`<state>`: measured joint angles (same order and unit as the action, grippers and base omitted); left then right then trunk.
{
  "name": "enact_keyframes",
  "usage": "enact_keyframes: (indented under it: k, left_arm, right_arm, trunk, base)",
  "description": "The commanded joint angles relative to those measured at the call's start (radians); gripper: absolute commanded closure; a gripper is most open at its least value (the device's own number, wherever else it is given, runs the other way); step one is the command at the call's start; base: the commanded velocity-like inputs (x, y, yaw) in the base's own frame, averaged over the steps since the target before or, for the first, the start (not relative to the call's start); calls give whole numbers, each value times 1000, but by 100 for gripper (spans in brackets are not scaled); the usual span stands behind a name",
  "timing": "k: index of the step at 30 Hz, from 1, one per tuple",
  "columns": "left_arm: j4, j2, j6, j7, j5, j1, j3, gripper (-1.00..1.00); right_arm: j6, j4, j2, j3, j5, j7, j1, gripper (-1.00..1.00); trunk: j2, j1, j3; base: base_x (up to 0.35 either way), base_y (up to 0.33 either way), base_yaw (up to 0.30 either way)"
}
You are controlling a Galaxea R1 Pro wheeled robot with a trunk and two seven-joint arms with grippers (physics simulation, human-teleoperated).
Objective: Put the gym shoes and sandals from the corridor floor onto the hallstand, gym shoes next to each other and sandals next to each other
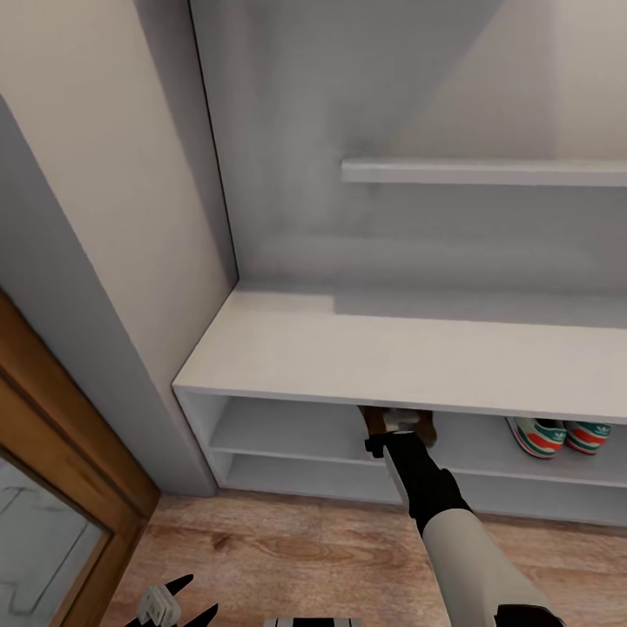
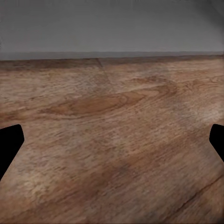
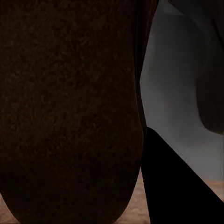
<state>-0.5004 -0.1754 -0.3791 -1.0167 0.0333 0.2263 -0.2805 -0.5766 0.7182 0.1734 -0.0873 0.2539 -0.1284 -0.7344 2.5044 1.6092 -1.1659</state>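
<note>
Left gripper (image 1: pixel 174 601) low over corridor floor (image 1: pixel 287 549), spread wide, empty | right gripper (image 1: pixel 402 425) under hallstand (image 1: pixel 348 357) bench, clamping sandal (image 1: pixel 376 421) at upper shelf | gym shoes (image 1: pixel 557 435) shelved together rightward | step: placing sandal; next: set down, release, withdraw.

Gym shoes (image 1: pixel 560 435) on hallstand (image 1: pixel 348 353) shelf, sandal (image 1: pixel 376 421) left

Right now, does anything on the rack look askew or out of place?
Nothing stands out. The gym shoes sit side by side on the hallstand upper open shelf; the right gripper reaches in under the bench top with a brown sandal.
</note>
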Motion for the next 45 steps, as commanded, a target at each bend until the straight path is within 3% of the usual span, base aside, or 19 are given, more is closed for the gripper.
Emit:
enact_keyframes:
  k: [1, 21, 22, 45]
  left_arm:
    - [0, 1, -3, -5, 4, 1, -5, -100]
    - [0, 1, -3, -5, 4, 1, -5, -100]
    - [0, 1, -3, -5, 4, 1, -5, -100]
    - [0, 1, -3, -5, 4, 1, -5, -100]
  right_arm:
    - [-4, 1, 1, -3, 2, 0, 0, 100]
    - [-5, 2, 1, -3, 2, 0, 0, 100]
    - [-5, 2, 1, -3, 2, 0, 0, -100]
    - [-5, 2, 1, -3, 3, 0, 0, -100]
  trunk:
    - [0, 0, -1]
    - [0, 0, -1]
    - [0, 0, -1]
    - [0, 0, -1]
  base:
    - [18, 0, 0]
    - [37, 0, 0]
    - [9, 0, 0]
    - [1, 0, 0]
